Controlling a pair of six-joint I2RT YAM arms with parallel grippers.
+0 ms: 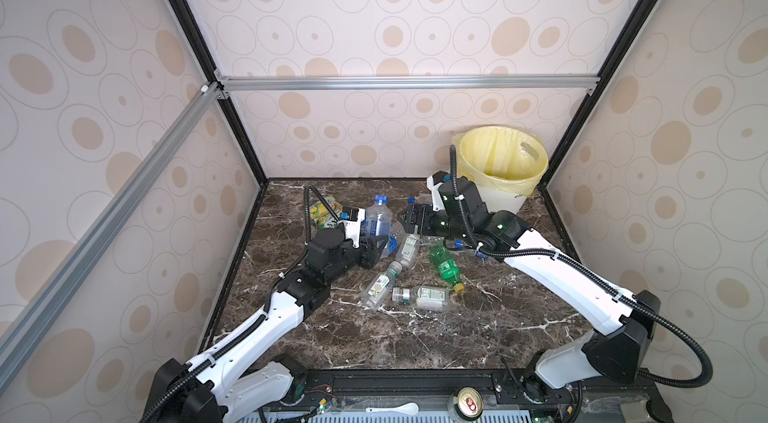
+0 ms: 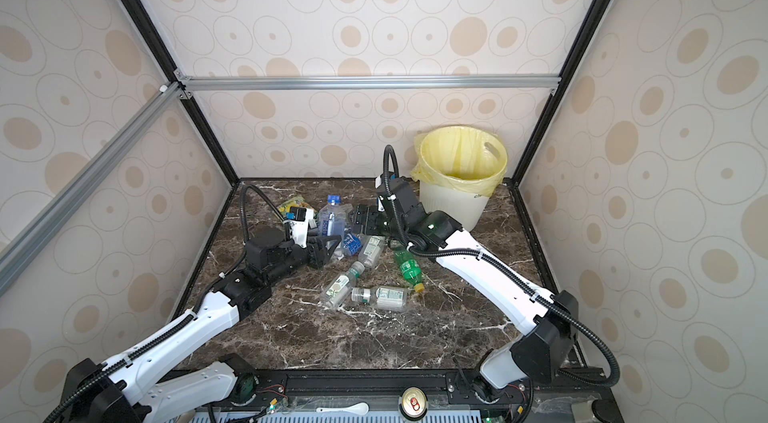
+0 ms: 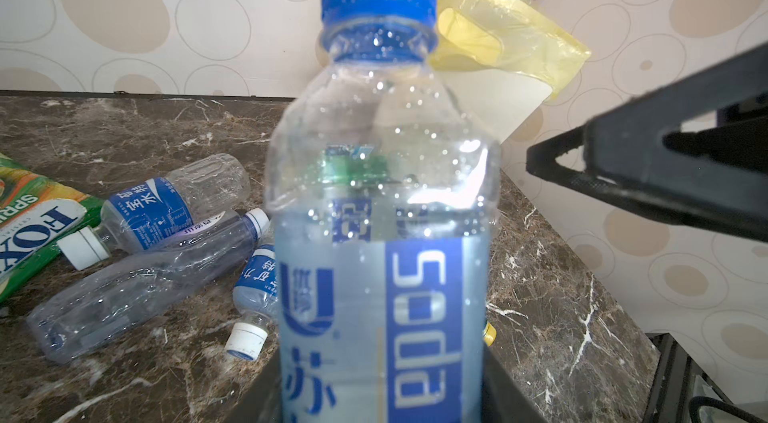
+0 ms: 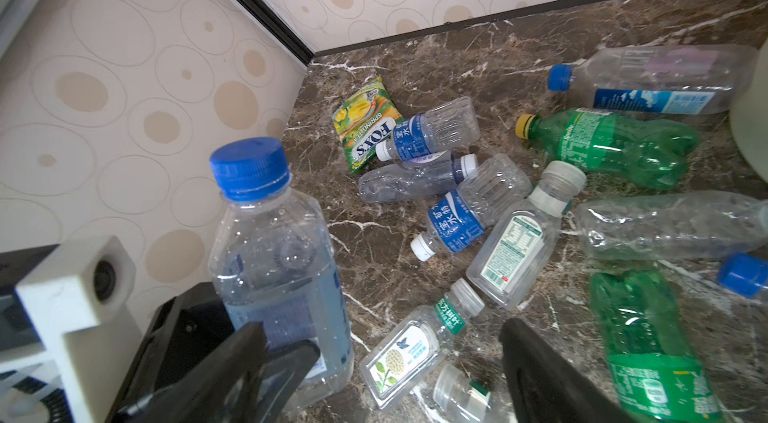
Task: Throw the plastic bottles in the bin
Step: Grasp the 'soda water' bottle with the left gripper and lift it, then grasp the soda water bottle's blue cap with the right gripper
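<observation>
The table [image 1: 415, 342] is dark brown marble with white veins. Cream walls [image 1: 395, 5] printed with beige ovals close it in on three sides, held by black and silver frame bars [image 1: 407, 82]. One bin [image 1: 503, 198] stands on the table where two walls meet. It is white and has a pale yellow liner [image 1: 490, 151].

Two arms reach in. The left gripper [image 1: 378, 248] is clamped on the base of one soda bottle [image 3: 382, 151], which is upright with a blue cap, left of the bin and well apart from it. The right gripper [image 1: 404, 220] hovers between that bottle and the bin, its fingers wide apart with nothing between them.

The right wrist view shows at least eleven bottles, all outside the bin:
- the soda bottle
- two green bottles [image 4: 606, 142] [image 4: 648, 350]
- two short blue-labelled ones [image 4: 428, 132] [image 4: 457, 217]
- three small ones with green-and-white labels [image 4: 519, 242] [image 4: 411, 350] [image 4: 465, 396]
- three other clear ones [image 4: 411, 182] [image 4: 673, 230] [image 4: 648, 80]

All but the held one lie on their sides in a loose heap left of the bin.

One snack packet [image 4: 365, 130] lies at the heap's edge farthest from the bin. One can [image 1: 468, 402] and one white spoon [image 1: 395, 408] sit on the front rail, well away from the bin.
</observation>
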